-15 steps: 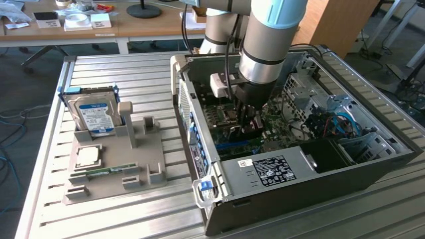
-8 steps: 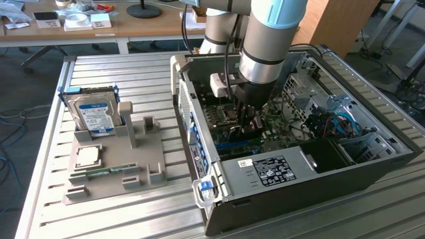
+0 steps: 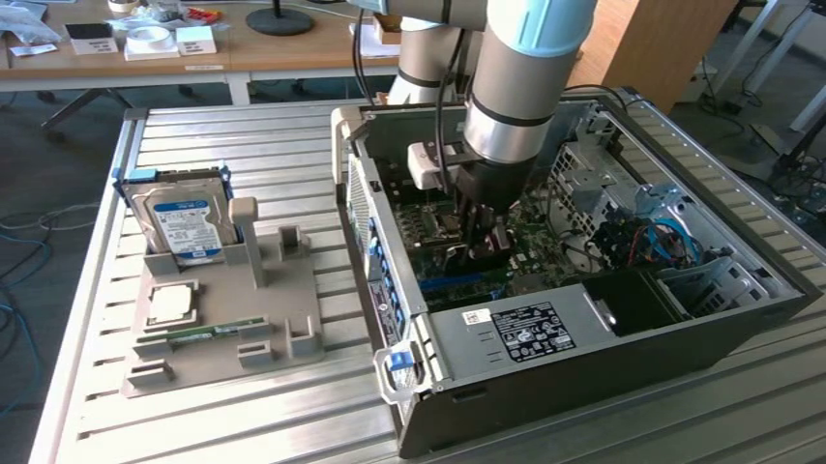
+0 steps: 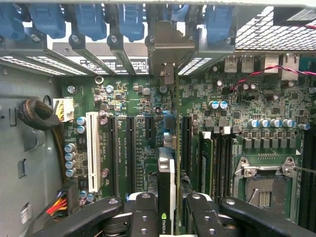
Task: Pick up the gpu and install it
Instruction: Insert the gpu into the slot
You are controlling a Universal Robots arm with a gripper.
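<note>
The gpu [image 4: 167, 170] stands edge-on between my fingertips, a thin black card with a green logo near the pads. Its silver bracket [image 4: 170, 47] reaches the rear slot openings of the case. My gripper [image 4: 173, 216] is shut on the card and holds it upright over the green motherboard [image 4: 128, 94], in line with the black slots [image 4: 129, 148] beside a white slot [image 4: 92, 148]. Whether the card's edge sits in a slot is hidden. In the exterior view the gripper [image 3: 488, 230] reaches down into the open computer case [image 3: 543, 387].
A grey holder tray [image 3: 220, 358] on the exterior view's left carries a silver hard drive [image 3: 188, 220], a square chip [image 3: 174, 303] and a green memory stick [image 3: 213, 332]. Inside the case are the CPU socket [image 4: 264, 190], memory sticks [image 4: 207, 158], blue latches [image 4: 89, 19] and a power supply [image 3: 529, 333].
</note>
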